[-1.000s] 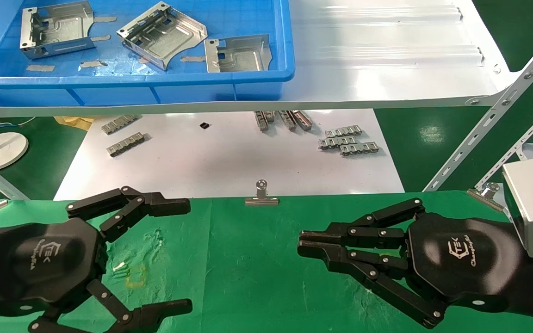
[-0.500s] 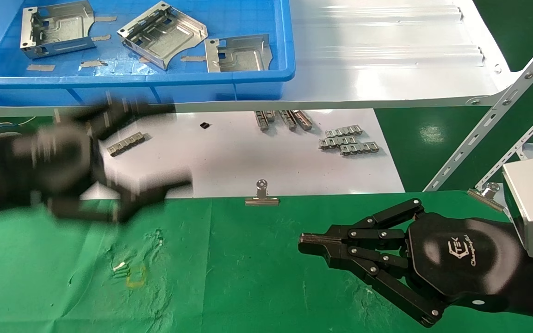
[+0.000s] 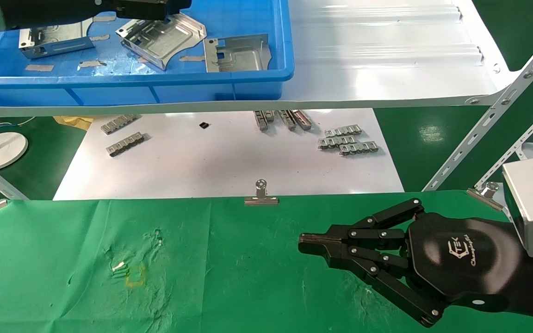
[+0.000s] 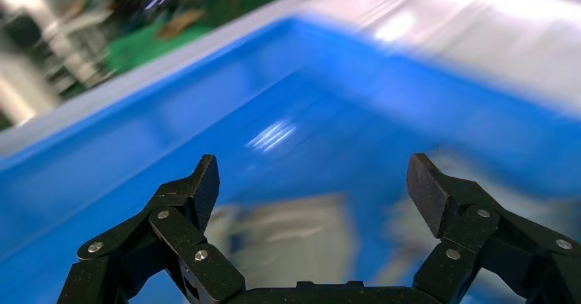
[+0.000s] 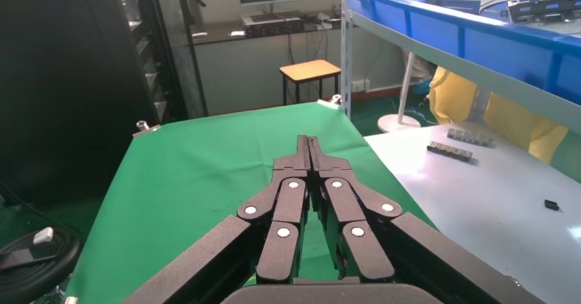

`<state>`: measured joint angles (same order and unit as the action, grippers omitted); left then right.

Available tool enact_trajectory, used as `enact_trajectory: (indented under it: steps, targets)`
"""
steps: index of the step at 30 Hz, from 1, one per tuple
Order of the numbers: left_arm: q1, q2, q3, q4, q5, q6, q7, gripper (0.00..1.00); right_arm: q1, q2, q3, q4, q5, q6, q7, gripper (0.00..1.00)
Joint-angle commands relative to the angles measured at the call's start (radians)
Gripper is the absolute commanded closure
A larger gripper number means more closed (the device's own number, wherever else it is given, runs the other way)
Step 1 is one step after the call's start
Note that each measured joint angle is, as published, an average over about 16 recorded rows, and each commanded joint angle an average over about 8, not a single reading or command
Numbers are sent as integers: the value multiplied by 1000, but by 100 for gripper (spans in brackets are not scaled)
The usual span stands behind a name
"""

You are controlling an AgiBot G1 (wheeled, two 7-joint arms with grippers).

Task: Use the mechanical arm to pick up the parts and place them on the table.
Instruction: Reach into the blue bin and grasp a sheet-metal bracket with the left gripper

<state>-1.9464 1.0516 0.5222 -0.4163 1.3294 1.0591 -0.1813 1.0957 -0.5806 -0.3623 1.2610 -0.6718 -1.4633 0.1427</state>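
We see three parts in the blue bin [image 3: 248,76] on the far left shelf: a left part [image 3: 56,39], a middle part [image 3: 164,39] and a right part [image 3: 236,53]. Our left gripper [image 4: 315,194], fingers spread wide, hangs right over the left and middle ones, pointing nearly level. Our right gripper [image 3: 308,245], fingers pressed together, sits over the near table [image 3: 248,277], well apart from them.

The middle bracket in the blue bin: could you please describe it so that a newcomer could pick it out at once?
Look on the glossy white shelf for the blue bin, which holds three silver brackets. The middle bracket lies just under the open fingers of the left gripper. Unlike its neighbours, it sits turned at an angle, with its curved notch facing the bin's front wall.
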Motion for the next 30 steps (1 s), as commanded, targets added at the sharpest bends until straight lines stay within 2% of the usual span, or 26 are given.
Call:
enact_trajectory:
  steps: [1,4,5,7,15,22,30]
  targets:
    - [-61,44,31,107,62,-50,16,42,0,0,0,0,0,0,0,43]
    - [-96,90,53,208,108,-151,23,79,0,0,0,0,0,0,0,7]
    - [-103,103,57,235,117,-178,23,90,0,0,0,0,0,0,0,0]
    - [-114,123,63,276,129,-221,24,100,0,0,0,0,0,0,0,0]
    - [-134,150,70,353,141,-228,33,100,0,0,0,0,0,0,0,0]
    - [-141,146,66,374,135,-196,51,100,0,0,0,0,0,0,0,0]
    - [-143,143,57,389,121,-215,71,100,0,0,0,0,0,0,0,0]
